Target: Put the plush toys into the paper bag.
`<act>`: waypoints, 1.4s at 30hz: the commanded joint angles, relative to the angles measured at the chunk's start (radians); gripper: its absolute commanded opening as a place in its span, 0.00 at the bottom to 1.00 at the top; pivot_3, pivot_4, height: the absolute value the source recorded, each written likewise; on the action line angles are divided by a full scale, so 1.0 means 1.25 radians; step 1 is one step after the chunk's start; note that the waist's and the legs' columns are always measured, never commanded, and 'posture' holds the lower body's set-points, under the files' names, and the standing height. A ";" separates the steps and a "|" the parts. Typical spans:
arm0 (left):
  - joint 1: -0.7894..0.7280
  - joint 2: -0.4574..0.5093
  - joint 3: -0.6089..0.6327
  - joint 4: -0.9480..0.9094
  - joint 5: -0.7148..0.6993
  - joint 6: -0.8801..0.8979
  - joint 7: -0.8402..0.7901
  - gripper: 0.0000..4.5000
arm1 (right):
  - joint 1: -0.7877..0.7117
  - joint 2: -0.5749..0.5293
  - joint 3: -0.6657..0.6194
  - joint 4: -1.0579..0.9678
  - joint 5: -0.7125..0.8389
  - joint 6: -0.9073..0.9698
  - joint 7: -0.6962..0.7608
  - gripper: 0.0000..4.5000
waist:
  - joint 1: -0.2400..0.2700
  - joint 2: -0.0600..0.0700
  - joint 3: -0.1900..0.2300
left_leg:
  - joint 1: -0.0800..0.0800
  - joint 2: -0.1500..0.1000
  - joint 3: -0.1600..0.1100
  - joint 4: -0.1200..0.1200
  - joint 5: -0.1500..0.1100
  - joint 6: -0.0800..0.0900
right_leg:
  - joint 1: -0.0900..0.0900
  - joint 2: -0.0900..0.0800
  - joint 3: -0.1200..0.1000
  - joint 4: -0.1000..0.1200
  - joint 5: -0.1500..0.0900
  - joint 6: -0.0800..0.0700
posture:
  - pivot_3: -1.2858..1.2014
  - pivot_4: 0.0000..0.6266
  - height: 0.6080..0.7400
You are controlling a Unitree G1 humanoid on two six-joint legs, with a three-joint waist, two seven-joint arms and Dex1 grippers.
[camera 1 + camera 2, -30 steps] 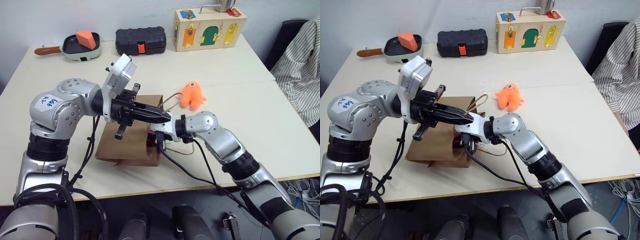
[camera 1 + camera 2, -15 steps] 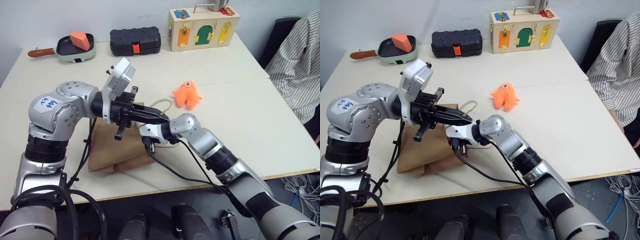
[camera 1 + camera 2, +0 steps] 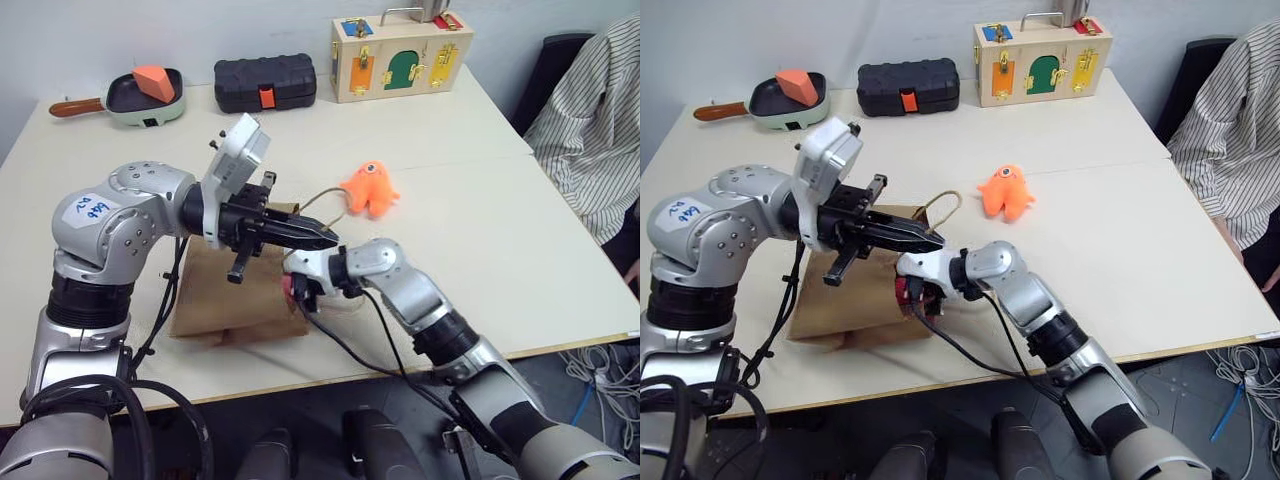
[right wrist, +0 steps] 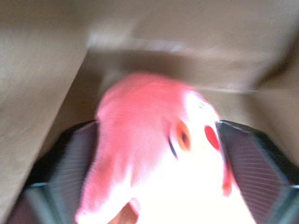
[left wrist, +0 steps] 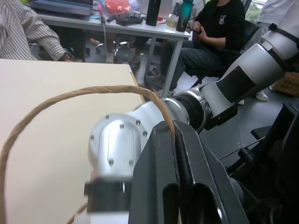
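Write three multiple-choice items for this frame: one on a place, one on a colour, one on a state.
1. Where is the orange plush toy?
A. In the frying pan
B. On the table, beyond the paper bag
C. Inside the bag

2. What colour is the plush toy seen inside the bag?
A. Green
B. Blue
C. Pink with a white face

3. What is the left gripper doing?
A. Shut on the bag's cord handle
B. Open above the black case
C. Shut on the orange toy

Answers:
1. B: it lies on bare tabletop past the bag.
2. C: the right wrist view shows it pink against brown paper walls.
3. A: the left wrist view shows the cord pinched between closed fingers.
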 commanded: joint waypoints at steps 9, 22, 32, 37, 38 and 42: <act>0.043 0.037 0.051 -0.058 -0.039 0.022 0.022 0.00 | 0.089 -0.173 -0.268 -0.243 0.226 0.219 -0.014 1.00 | 0.021 0.000 0.000 | 0.000 0.000 0.001 -0.001 0.000 0.000 | 0.000 0.000 0.001 -0.003 0.000 0.000 | 0.52 0.24 1.00; 0.032 0.036 0.053 -0.056 -0.043 0.016 0.047 0.00 | -0.210 -0.074 -0.329 0.415 0.030 0.041 -0.425 1.00 | 0.012 0.000 0.000 | 0.001 0.000 0.003 -0.003 0.000 0.000 | -0.001 0.000 0.002 0.000 0.000 0.000 | 0.52 0.24 1.00; 0.036 0.033 0.055 -0.057 -0.043 0.008 0.059 0.00 | -0.361 0.032 -0.373 0.822 0.022 -0.127 -0.492 0.86 | -0.014 0.000 0.000 | 0.001 0.000 0.004 -0.002 0.000 0.000 | -0.001 0.000 0.001 0.000 0.000 0.000 | 0.52 0.24 1.00; 0.039 0.039 0.058 -0.060 -0.046 0.010 0.059 0.00 | -0.355 0.021 -0.360 0.836 -0.004 -0.186 -0.472 0.51 | -0.026 0.000 0.000 | 0.001 0.000 0.004 -0.002 0.000 0.000 | -0.001 0.000 0.001 0.001 0.000 0.000 | 0.52 0.24 1.00; 0.039 0.040 0.058 -0.060 -0.046 0.011 0.059 0.00 | -0.352 0.018 -0.358 0.835 -0.009 -0.193 -0.466 0.44 | -0.027 0.000 0.000 | 0.001 0.000 0.004 -0.002 0.000 0.000 | -0.001 0.000 0.001 0.001 0.000 0.000 | 0.52 0.24 1.00; 0.033 0.040 0.055 -0.052 -0.043 0.011 0.057 0.00 | -0.325 -0.013 -0.341 0.798 -0.028 -0.226 -0.425 0.15 | -0.027 0.000 0.000 | 0.001 0.000 0.004 -0.002 0.000 0.000 | -0.001 0.000 0.001 0.001 0.000 0.000 | 0.52 0.24 1.00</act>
